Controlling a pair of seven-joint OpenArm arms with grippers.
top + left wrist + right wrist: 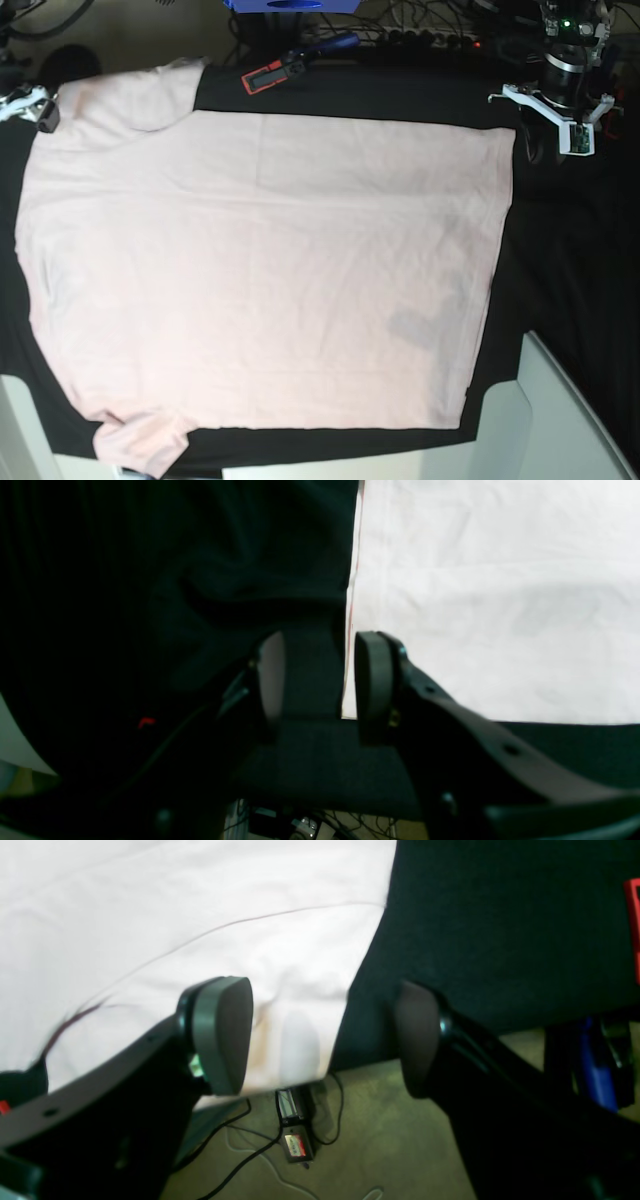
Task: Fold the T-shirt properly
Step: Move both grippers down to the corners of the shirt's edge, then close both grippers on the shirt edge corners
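The pale pink T-shirt lies spread flat, plain side up, on the black cloth; its sleeves are at the left and its hem at the right. My left gripper hovers just beyond the hem's far right corner. In the left wrist view the left gripper stands open, with the T-shirt edge running below the gap. My right gripper is at the far left sleeve. In the right wrist view the right gripper is wide open above the T-shirt corner, holding nothing.
A red and black tool lies on the black cloth past the shirt's far edge. White boards stand at the near right corner. Cables and a small device lie on the floor below the table edge.
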